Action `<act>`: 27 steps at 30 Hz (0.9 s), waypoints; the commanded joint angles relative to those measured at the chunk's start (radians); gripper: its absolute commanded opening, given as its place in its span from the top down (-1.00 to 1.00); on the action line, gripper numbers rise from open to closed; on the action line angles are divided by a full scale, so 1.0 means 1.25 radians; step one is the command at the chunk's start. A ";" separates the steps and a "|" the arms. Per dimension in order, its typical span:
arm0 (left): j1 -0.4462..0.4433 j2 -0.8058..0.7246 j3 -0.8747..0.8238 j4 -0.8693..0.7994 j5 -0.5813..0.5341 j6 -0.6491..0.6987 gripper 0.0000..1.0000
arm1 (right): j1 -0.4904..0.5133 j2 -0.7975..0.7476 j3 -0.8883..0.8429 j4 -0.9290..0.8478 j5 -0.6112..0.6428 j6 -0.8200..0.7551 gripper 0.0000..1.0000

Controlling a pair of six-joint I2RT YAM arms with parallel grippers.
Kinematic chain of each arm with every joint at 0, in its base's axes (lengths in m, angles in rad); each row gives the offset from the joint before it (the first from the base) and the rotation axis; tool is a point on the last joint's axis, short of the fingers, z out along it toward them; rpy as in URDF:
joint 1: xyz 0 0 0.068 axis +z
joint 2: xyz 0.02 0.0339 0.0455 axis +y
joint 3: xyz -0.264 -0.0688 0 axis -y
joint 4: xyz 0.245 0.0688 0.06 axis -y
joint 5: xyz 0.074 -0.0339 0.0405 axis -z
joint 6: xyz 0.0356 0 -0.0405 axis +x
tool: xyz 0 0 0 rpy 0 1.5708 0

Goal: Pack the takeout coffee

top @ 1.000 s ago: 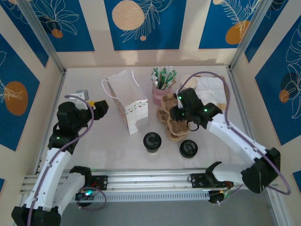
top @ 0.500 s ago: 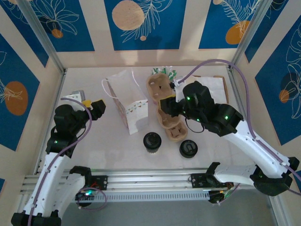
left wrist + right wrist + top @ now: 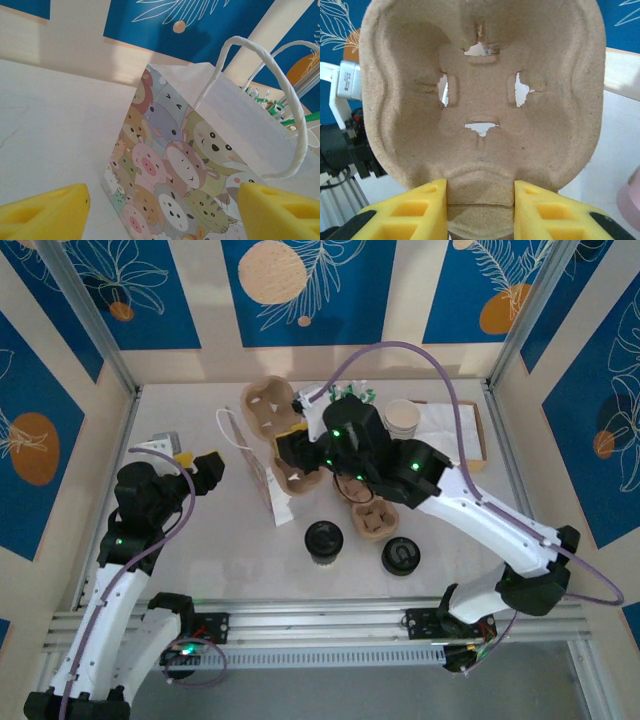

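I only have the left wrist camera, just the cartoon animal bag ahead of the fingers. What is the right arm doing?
Observer: The right gripper is shut on the rim of a pulp cup carrier.
Operator: Where is that carrier relative to the bag?
Observer: In the top camera it is held off the table, overlapping the far end of the paper bag.
Operator: And the coffee?
Observer: The lidded coffee cup stands on the table in front of the bag, with no gripper on it.
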 commanded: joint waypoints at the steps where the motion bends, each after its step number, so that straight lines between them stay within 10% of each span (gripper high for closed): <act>1: -0.002 -0.005 -0.008 -0.007 -0.001 0.017 -0.55 | 0.011 0.032 0.051 0.078 0.002 -0.024 0.32; 27: -0.002 -0.004 -0.009 -0.006 0.001 0.015 -0.56 | -0.069 0.293 0.232 0.123 0.054 -0.090 0.32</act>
